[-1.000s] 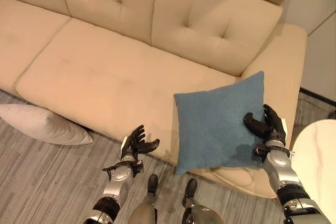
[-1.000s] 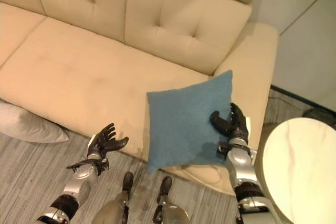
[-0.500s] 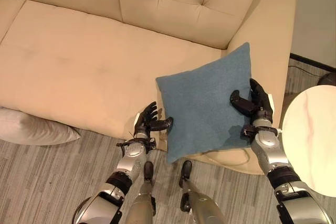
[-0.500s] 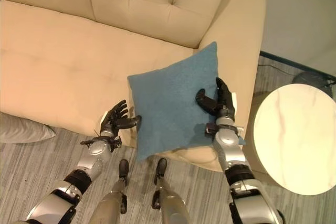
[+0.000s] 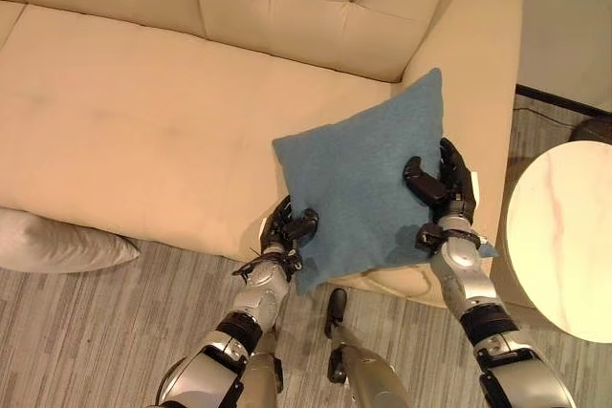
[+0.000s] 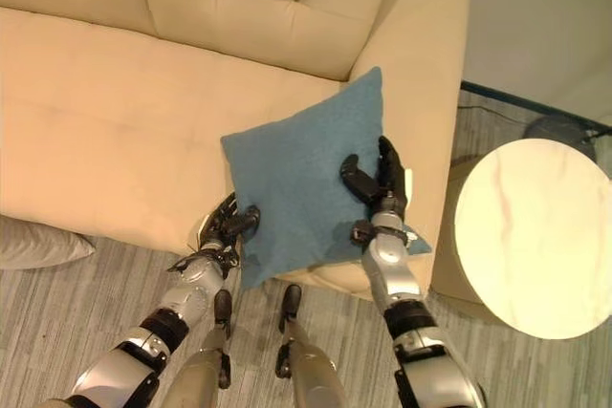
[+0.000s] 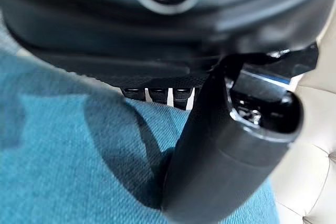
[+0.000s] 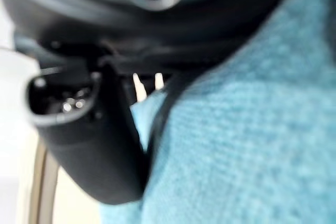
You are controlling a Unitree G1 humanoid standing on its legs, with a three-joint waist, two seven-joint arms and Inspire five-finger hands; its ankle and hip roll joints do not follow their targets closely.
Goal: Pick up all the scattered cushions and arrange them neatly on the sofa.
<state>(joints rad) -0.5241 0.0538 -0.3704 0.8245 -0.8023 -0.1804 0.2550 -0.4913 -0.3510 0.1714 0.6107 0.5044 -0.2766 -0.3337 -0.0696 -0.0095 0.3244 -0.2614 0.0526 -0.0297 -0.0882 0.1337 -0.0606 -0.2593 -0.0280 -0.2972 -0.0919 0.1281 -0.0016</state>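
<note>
Right now you've got your open hands around the blue cushion (image 5: 368, 183) from both sides, w/ the right hand (image 5: 442, 186) on its right edge: thumb curled over the front face, fingers wrapped behind the cloth. The left hand (image 5: 289, 229) is open around the cushion's lower left corner, thumb over the front, fingers tucked behind; the left wrist view shows the thumb lying on the blue fabric w/ the fingers past it. So both hands are still open around that cushion.

The cushion sits tilted like a diamond between your hands, one corner pointing up toward the sofa's armrest (image 5: 483, 64); it overlaps the front edge of the seat at the beige sofa (image 5: 143, 121)'s right end. Can't tell whether it rests on the seat or hangs just above it.

Well off to the left of the left hand, a grey cushion (image 5: 53, 244) lies on the striped carpet (image 5: 105, 332), partly tucked under the sofa's front edge. Just right of the right hand stands a round marble-top table (image 5: 559, 236).
</note>
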